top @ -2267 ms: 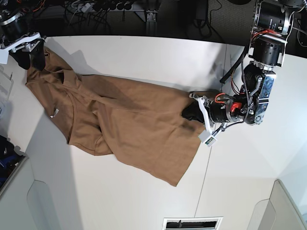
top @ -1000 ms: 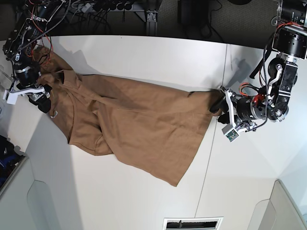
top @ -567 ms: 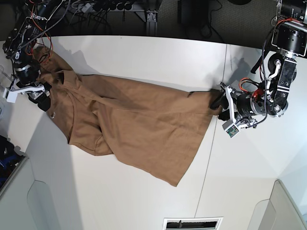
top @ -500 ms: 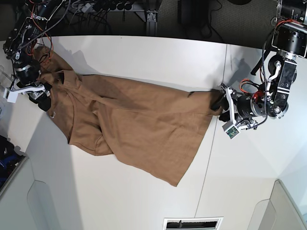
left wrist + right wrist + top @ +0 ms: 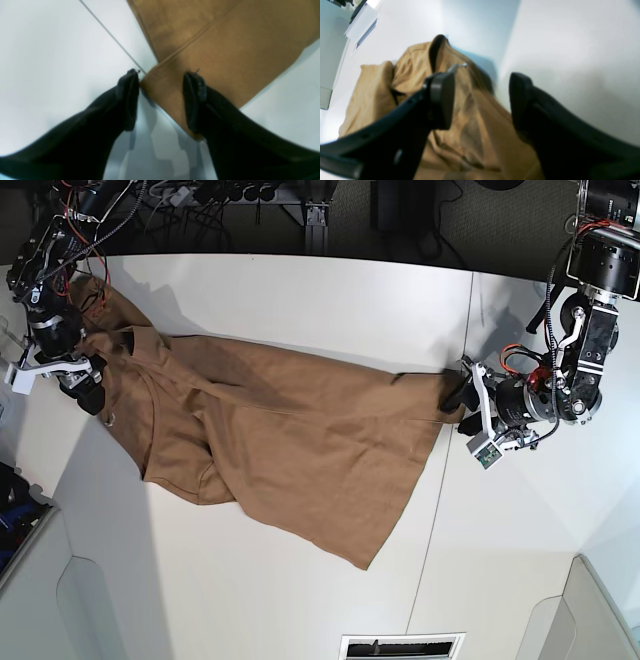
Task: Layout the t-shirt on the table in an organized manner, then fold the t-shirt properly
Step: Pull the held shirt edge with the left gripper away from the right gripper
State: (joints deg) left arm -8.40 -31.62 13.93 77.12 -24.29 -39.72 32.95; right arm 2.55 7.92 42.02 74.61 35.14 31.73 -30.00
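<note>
A: Hem corner of the t-shirt (image 5: 215, 50) is sitting between the spread fingers of the left gripper (image 5: 161, 100), right where the table (image 5: 50, 50) seam runs under it. Nothing is being pinched there

B: Compared with a couple of seconds back, that gripper is no longer closed on the hem; it is standing open at the shirt's edge, and the hem is reaching farther out toward it

A: So the body isn't getting stretched lengthwise right now. Is the other end matching?

B: Partly. The right gripper (image 5: 480, 100) is hovering over the collar end with its fingers wide apart too, holding nothing, while the cloth beneath it is lying bunched and ridged

A: From overhead the t-shirt (image 5: 280, 440) is lying slantwise on the table (image 5: 300, 290), one sleeve tucked under near the lower side

B: That tucked sleeve and the rumpled collar are what is standing in the way of a clean fold. Beyond the far edge only dark cables (image 5: 200, 195) are showing, well apart from the shirt
</note>
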